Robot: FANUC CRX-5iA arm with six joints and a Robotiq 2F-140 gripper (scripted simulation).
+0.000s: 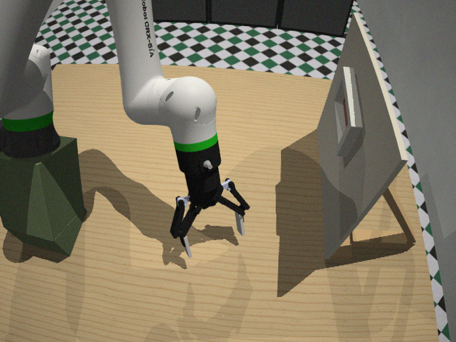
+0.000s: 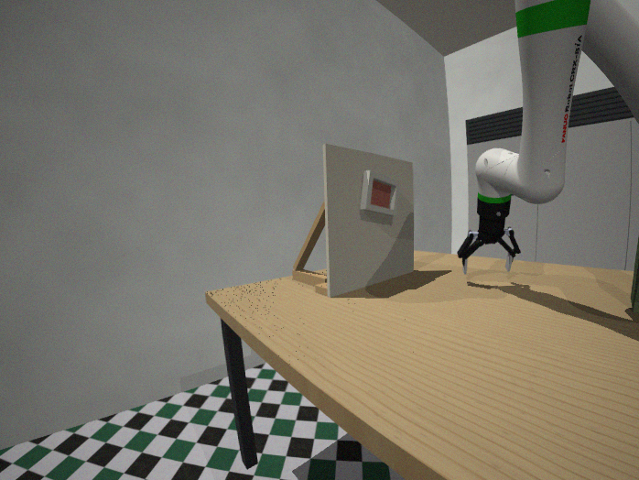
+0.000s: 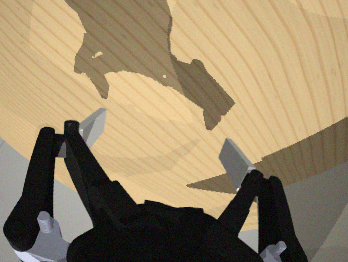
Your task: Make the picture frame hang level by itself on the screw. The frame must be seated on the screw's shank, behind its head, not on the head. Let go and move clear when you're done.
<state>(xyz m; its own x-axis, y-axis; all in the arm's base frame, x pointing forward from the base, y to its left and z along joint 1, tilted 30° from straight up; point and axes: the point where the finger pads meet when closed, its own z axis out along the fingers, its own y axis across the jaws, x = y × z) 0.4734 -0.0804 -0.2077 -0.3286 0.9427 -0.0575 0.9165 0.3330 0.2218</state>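
Note:
The picture frame (image 1: 350, 86) (image 2: 382, 211), light grey with a red picture, is on the front face of the upright board (image 1: 368, 176) (image 2: 361, 253). In the exterior view it looks slightly tilted, its right side lower. The screw is hidden, so where the frame bears on it cannot be seen. My gripper (image 1: 215, 244) (image 2: 487, 271) (image 3: 165, 134) is wide open and empty. It points down low over the table, between the robot's base and the board, well apart from the frame.
The board stands on the wooden table (image 1: 221, 309) (image 2: 438, 351) with a wooden prop (image 1: 399, 215) (image 2: 309, 240) behind it. The green robot pedestal (image 1: 40, 205) is at the left in the top view. A grey wall (image 2: 180, 155) rises behind the board.

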